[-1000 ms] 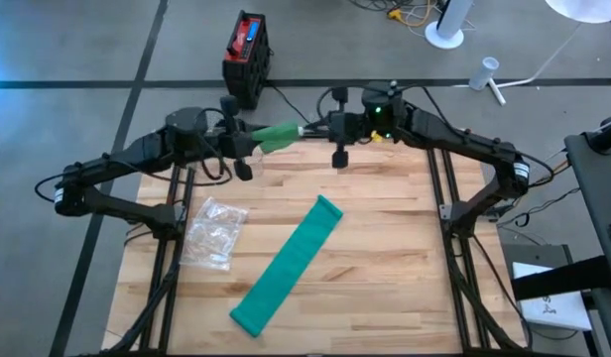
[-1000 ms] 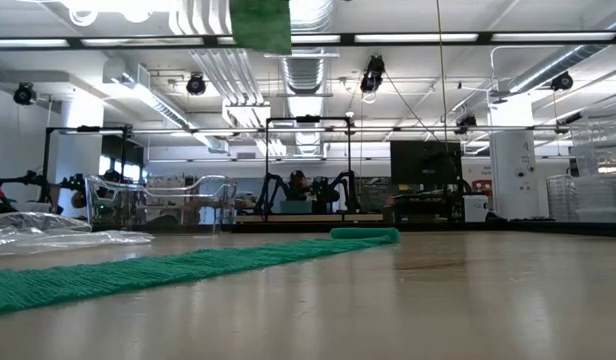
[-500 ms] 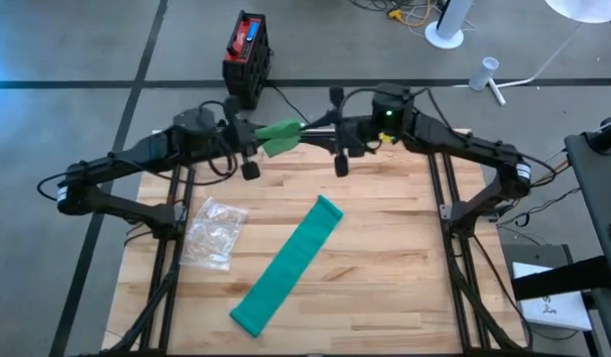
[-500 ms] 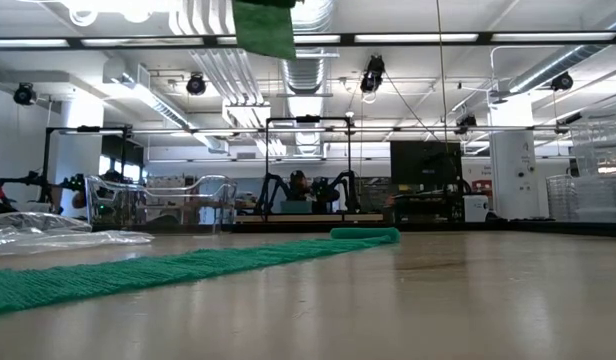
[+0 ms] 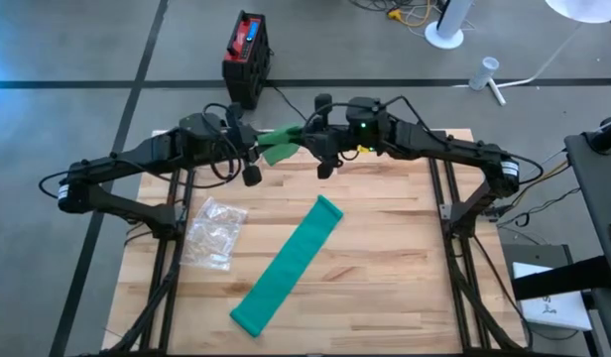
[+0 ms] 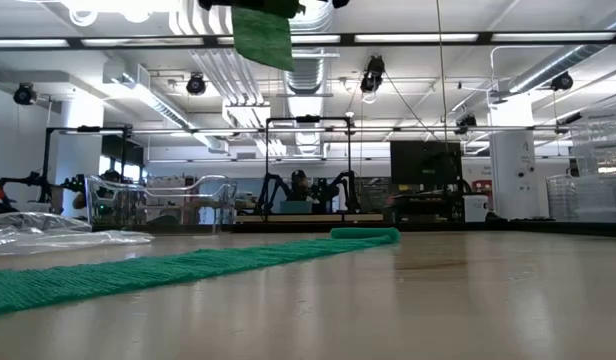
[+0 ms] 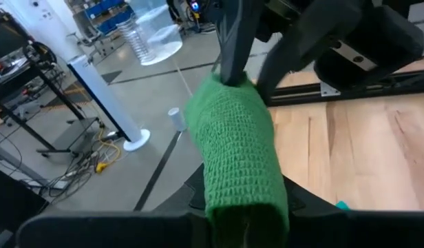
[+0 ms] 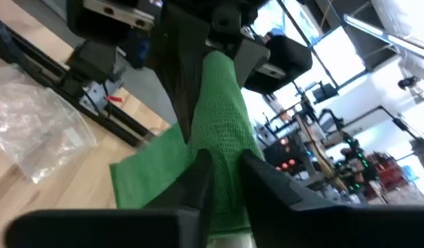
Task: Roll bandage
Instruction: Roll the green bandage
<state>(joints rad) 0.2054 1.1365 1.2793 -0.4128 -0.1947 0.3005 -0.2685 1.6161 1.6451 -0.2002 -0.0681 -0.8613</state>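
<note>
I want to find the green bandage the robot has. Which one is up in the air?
The short green bandage held between both grippers, above the table's far edge. The long green bandage lies flat on the wooden table, untouched.

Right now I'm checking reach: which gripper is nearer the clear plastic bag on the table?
Left. The left gripper is raised at the table's far edge, diagonally beyond the plastic bag. The right gripper is farther along that edge, both meeting at the green bandage.

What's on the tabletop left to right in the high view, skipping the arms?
Clear plastic bag → flat green bandage strip, lying diagonally, near end low-left, far end up-right toward table centre.
</note>
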